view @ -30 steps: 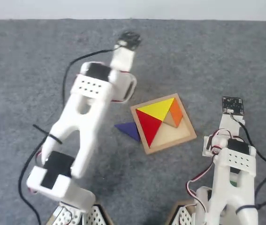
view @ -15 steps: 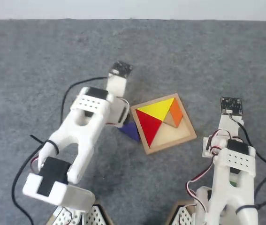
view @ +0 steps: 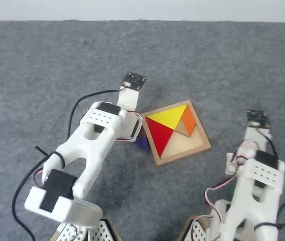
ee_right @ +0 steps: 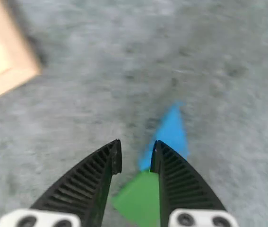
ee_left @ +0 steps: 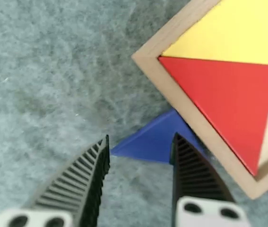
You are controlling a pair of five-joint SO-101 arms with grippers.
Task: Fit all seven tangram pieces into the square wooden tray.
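Observation:
The square wooden tray (view: 191, 144) lies mid-table, holding a yellow triangle (view: 170, 117), a red triangle (view: 159, 133) and an orange piece (view: 188, 119). A dark blue triangle (view: 143, 143) rests on the carpet against the tray's left edge. My left gripper (ee_left: 141, 138) is open just above this blue triangle (ee_left: 155, 142), one finger on either side of it, next to the tray corner (ee_left: 145, 59). My right gripper (ee_right: 136, 144) is narrowly open with nothing in it, over a light blue piece (ee_right: 172, 130) and a green piece (ee_right: 138, 202) on the carpet.
The left arm (view: 102, 128) stretches from the front left to the tray's left corner. The right arm (view: 255, 173) stands at the front right, apart from the tray. A tray corner (ee_right: 4, 64) shows off to one side of the right gripper. Grey carpet covers the table.
The left arm has swung back from the far side and come down over the dark blue triangle. The right arm has shifted a little to the right.

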